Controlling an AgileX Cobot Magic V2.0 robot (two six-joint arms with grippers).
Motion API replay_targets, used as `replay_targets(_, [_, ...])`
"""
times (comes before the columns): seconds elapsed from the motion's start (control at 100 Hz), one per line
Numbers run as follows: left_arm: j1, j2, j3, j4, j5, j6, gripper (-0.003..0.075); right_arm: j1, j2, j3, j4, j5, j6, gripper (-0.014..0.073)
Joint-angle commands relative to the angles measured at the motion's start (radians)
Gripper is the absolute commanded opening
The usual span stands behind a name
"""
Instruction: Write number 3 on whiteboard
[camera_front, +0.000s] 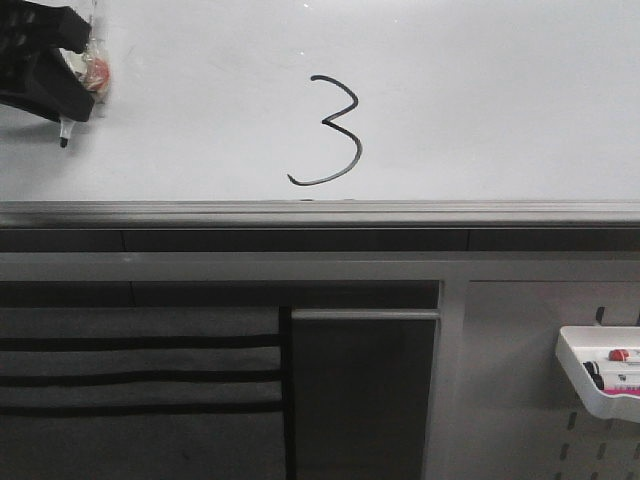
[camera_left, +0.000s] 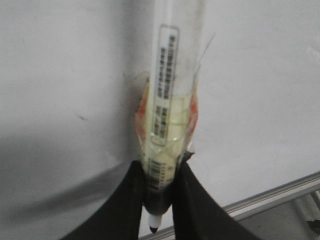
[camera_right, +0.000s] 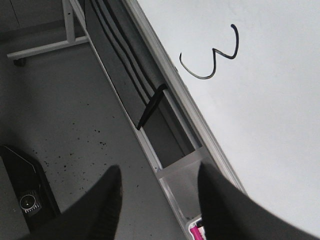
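Front cam: I see the number 3 (camera_front: 330, 130) drawn mid whiteboard (camera_front: 480, 100), my left end effector (camera_front: 62, 105) at the far left. Left wrist: it's pinching the marker (camera_left: 167, 115). Right wrist: right end effector (camera_right: 160, 200) spread, holding nothing.

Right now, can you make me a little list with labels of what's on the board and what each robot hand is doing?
board: whiteboard, glossy white, grey rail along its lower edge
drawing: number 3, thin black line, long curling tail
left gripper: jaws shut on a marker, tip just off the board, left of the 3
right gripper: jaws open, holding nothing
side tray: white, with markers in it
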Motion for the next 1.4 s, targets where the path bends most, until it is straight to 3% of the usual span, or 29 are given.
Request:
replay_targets(0.0, [0.004, -0.041, -0.029, -0.015, -0.027, -0.011, -0.0018, -0.005, -0.011, -0.030, 0.027, -0.038, 0.001, 0.0309])
replay_targets(0.31, [0.065, -0.035, -0.029, -0.014, 0.032, -0.015, -0.0018, -0.005, -0.011, -0.030, 0.028, -0.033, 0.001, 0.0309])
replay_targets(0.75, [0.064, -0.031, -0.029, -0.014, 0.049, -0.015, -0.0013, -0.005, -0.011, -0.030, 0.028, -0.031, 0.001, 0.0309])
replay_targets(1.06, [0.064, -0.029, -0.029, -0.011, 0.032, -0.015, 0.0198, -0.005, -0.011, -0.030, 0.028, -0.031, 0.001, 0.0309])
replay_targets(1.39, [0.064, -0.031, -0.034, 0.008, 0.036, 0.005, 0.0235, -0.005, -0.011, -0.030, 0.028, -0.031, 0.001, 0.0309])
